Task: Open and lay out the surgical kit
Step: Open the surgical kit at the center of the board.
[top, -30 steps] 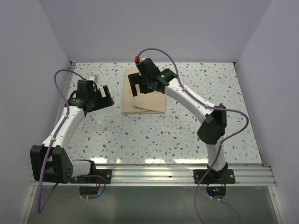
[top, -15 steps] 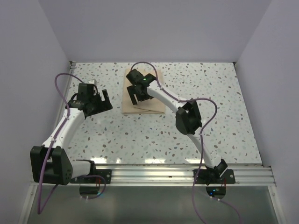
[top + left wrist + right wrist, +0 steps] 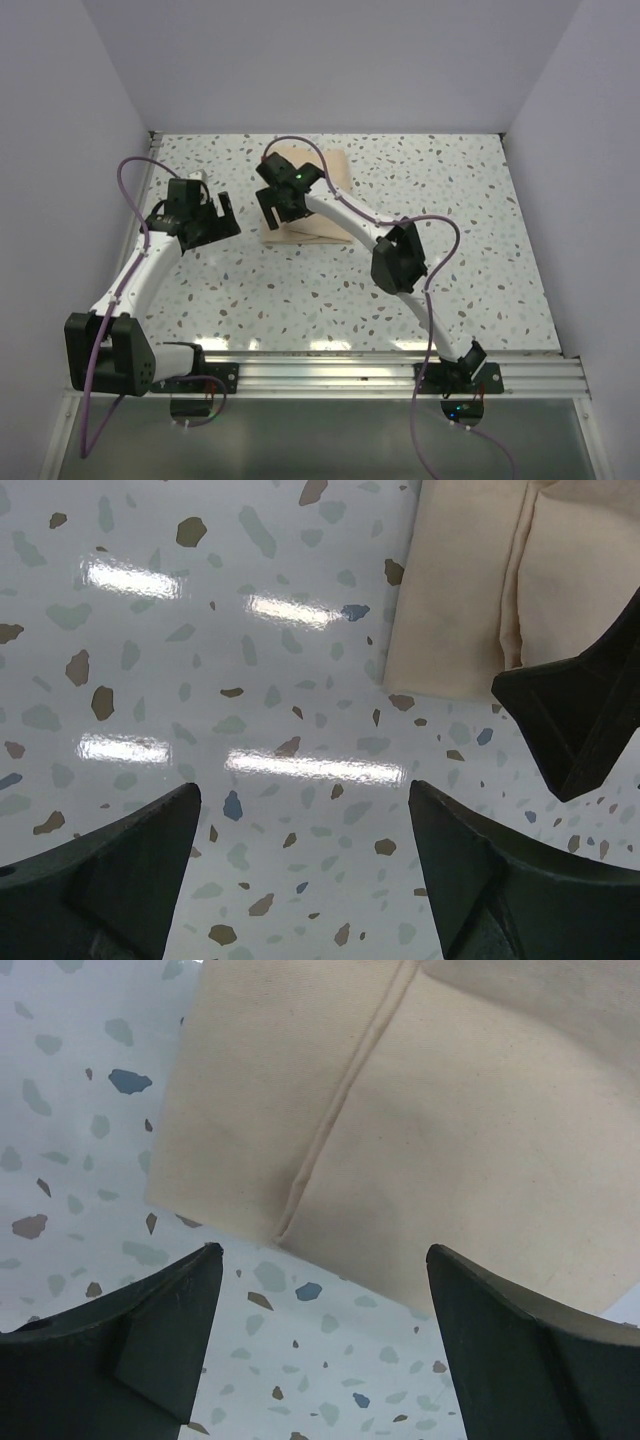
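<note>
Speckled table (image 3: 300, 290): right gripper (image 3: 322, 1260), spread, now sits farther left over the wrap (image 3: 450, 1140) corner, probably to unfold; left gripper (image 3: 303, 790) spread too.

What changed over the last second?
The right pincer swung left across the cloth wrap toward its near-left corner, elbow folding in; jaws open, holding nothing. The left pincer barely shifted, open over the table. The wrap is still folded, in place.
</note>
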Tool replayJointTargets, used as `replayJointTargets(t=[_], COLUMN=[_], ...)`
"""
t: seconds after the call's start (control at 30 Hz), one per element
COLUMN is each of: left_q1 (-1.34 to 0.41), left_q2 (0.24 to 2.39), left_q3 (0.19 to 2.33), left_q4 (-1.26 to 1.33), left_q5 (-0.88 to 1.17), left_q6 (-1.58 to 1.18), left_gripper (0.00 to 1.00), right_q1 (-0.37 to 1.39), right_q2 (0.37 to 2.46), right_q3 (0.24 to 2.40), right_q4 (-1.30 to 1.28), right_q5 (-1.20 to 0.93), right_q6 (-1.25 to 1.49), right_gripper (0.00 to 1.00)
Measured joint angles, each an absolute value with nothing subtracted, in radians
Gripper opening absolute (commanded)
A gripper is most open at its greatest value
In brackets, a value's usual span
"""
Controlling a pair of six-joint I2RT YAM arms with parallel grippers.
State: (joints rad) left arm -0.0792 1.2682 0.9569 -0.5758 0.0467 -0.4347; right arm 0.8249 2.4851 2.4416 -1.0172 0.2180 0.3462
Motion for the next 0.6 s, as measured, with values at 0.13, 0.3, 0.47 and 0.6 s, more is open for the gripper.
replayJointTargets(t=[0.13,0.3,0.47,0.6], left_q1=[-0.079,-0.079,-0.083,-0.124], left_q2=[1.27,1.293,1.349,1.422], left_q3=[0.957,0.968,1.03,1.148], left_q4=[-0.577,-0.577,-0.577,-0.582], left_q5=[0.047,0.049,0.058,0.048], left_q6=[-0.435,-0.435,-0.435,-0.434], left_gripper=[0.88,0.87,0.85,0.85], right_q1=[0.831,0.831,0.825,0.813], right_q2=[2.496,2.544,2.559,2.553], right_q3=[2.442,2.442,2.442,2.444], right_q4=[-1.017,-1.018,-1.021,-1.026], right_q5=[0.219,0.23,0.247,0.253], right_q6=[0.345,0.339,0.329,0.331], right_gripper=[0.54,0.38,0.0,0.0])
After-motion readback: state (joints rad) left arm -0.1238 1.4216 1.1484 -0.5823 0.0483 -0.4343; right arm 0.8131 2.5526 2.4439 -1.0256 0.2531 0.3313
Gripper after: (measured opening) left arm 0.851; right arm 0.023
